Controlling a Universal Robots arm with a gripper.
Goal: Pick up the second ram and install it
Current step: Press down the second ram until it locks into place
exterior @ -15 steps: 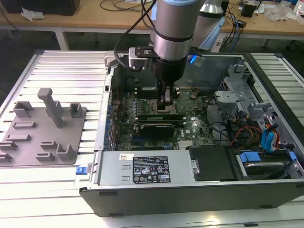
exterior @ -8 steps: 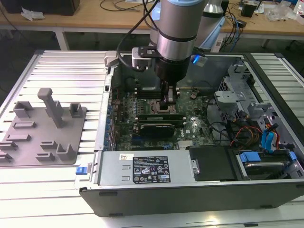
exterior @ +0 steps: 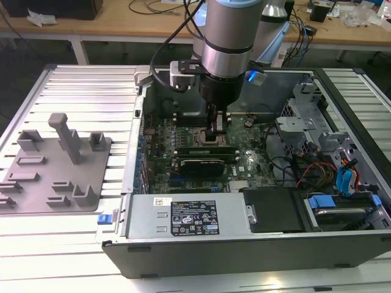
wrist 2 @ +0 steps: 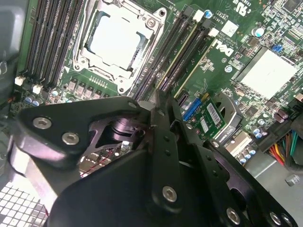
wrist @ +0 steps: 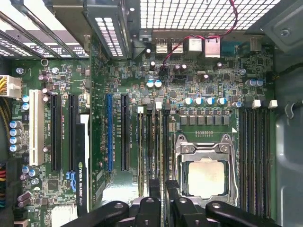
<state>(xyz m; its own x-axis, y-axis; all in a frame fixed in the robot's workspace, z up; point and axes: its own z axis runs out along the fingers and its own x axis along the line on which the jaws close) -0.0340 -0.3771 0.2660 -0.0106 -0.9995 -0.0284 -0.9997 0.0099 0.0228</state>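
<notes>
arm vertical over motherboard [exterior: 244, 165] | gripper [exterior: 218, 135] at memory slots [wrist: 154, 151] | finger state: shut

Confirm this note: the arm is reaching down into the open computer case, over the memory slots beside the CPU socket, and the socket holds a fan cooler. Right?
Not quite. The CPU socket has no cooler on it: the first wrist view shows its bare metal frame. The rest holds: the gripper is down among the memory slots.

Arm [exterior: 227, 30]: silver-grey cylindrical wrist segment, dark lower collar; small blue light at its 4 o'clock; black cables looping off the top; gripper [wrist 2: 161, 106] matte black, jointed linkage plates, silver hex screws.
</notes>
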